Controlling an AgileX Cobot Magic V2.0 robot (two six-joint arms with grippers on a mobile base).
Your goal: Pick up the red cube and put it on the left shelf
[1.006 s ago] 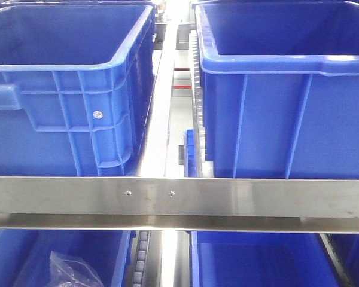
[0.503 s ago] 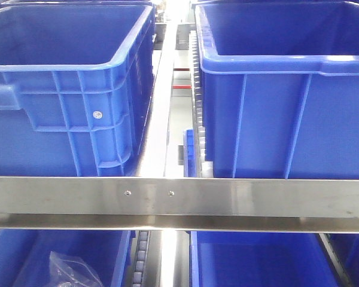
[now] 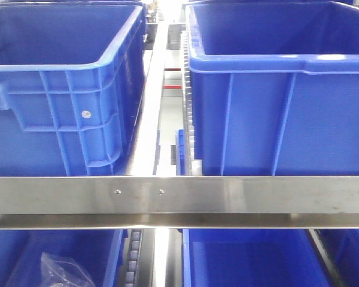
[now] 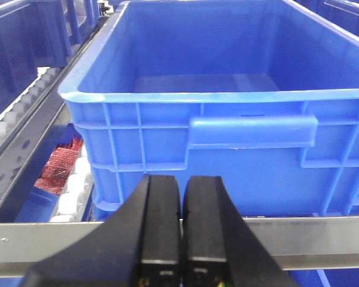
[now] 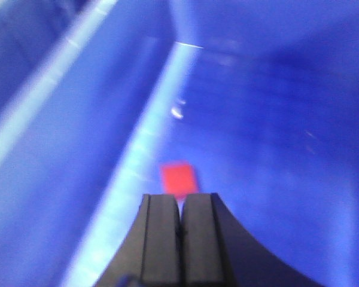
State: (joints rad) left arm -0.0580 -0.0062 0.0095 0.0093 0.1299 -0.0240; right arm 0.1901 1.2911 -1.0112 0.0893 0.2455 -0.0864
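My right gripper [image 5: 179, 224], jaws pressed together and holding nothing, hangs inside a blue bin [image 5: 275, 119]. Just beyond its tips the red cube [image 5: 179, 178] lies on the bin floor, near the left wall; this view is blurred. My left gripper [image 4: 180, 224] is likewise closed and empty, sitting just before a steel shelf rail [image 4: 311, 239]. Behind that rail stands a blue crate [image 4: 227, 143], with red mesh [image 4: 60, 167] to its lower left.
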